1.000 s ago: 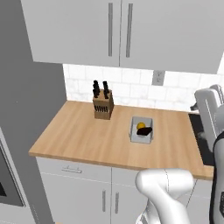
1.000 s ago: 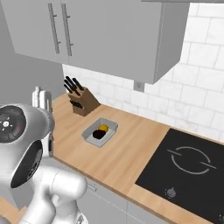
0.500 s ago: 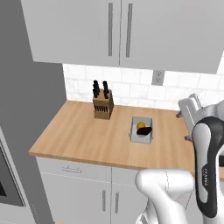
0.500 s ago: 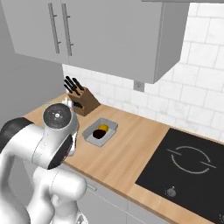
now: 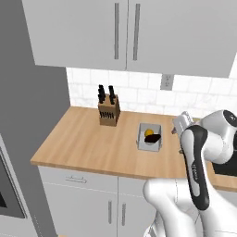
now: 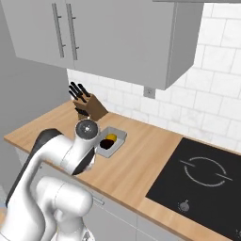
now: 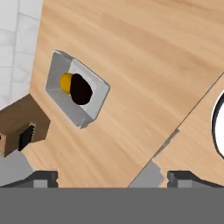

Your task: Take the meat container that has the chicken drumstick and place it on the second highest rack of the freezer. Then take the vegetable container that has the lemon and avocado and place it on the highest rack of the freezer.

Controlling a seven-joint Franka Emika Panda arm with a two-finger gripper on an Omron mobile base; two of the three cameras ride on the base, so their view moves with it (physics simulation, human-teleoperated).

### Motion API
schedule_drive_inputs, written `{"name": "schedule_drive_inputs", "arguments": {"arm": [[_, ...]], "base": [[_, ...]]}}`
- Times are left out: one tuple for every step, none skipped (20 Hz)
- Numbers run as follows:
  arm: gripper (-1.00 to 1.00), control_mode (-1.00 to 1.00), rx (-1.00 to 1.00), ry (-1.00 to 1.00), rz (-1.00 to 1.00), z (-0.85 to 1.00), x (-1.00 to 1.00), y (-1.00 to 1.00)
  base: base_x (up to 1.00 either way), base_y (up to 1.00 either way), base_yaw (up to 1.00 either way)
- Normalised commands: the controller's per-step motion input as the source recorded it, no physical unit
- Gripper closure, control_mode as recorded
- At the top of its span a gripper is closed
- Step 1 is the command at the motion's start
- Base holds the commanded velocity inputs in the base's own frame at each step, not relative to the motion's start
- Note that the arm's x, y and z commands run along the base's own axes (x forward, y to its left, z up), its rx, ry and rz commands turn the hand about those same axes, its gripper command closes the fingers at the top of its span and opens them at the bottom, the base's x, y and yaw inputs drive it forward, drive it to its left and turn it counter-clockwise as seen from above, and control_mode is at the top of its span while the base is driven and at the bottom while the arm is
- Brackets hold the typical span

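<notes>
Arm had swung in over the last second: from sitting off at the side of both base views to reaching across toward the vegetable container (image 5: 150, 136), base parked, scene unshifted. Read: approach for the 2nd pick, not yet a grasp.

Gripper (image 7: 111, 177) high above the tabletop (image 5: 83, 143), fingers (image 7: 43, 177) spread as wide as they go, holding nothing.

Container sat on the tabletop, near the knife block (image 5: 109, 111) and apart from it, well short of the cooktop (image 6: 200, 176). Lemon (image 7: 65, 82) and avocado (image 7: 81, 89) inside, touching, avocado partly over the lemon.

Container was rectangular. Long axis ran roughly front-to-back on the tabletop, wall to front edge, in left base view; diagonal in hand view, so wrist likely needs a roll to square the fingers across the short side.
</notes>
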Motion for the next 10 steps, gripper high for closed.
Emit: {"name": "schedule_drive_inputs", "arguments": {"arm": [[-1.00, -1.00, 0.02, 0.25, 0.00, -0.42, 0.56, -0.01], [-1.00, -1.00, 0.00, 0.13, 0.00, -0.42, 0.47, 0.00], [-1.00, -1.00, 0.00, 0.13, 0.00, -0.48, 0.48, -0.07], [-1.00, -1.00, 0.00, 0.12, 0.00, -0.48, 0.52, -0.13], [-1.00, -1.00, 0.00, 0.15, 0.00, -0.48, 0.56, -0.06], [-1.00, -1.00, 0.00, 0.18, 0.00, -0.49, 0.57, -0.11], [-1.00, -1.00, 0.03, 0.17, 0.03, -0.36, 0.40, -0.13], [-1.00, -1.00, 0.09, 0.15, 0.09, -0.30, 0.21, -0.12], [-1.00, -1.00, 0.06, 0.15, 0.09, -0.24, 0.26, -0.11], [-1.00, -1.00, 0.06, 0.11, 0.09, -0.24, 0.24, -0.14]], "base": [[0.00, 0.00, 0.00], [0.00, 0.00, 0.00], [0.00, 0.00, 0.00], [0.00, 0.00, 0.00], [0.00, 0.00, 0.00], [0.00, 0.00, 0.00], [0.00, 0.00, 0.00], [0.00, 0.00, 0.00], [0.00, 0.00, 0.00], [0.00, 0.00, 0.00]]}}
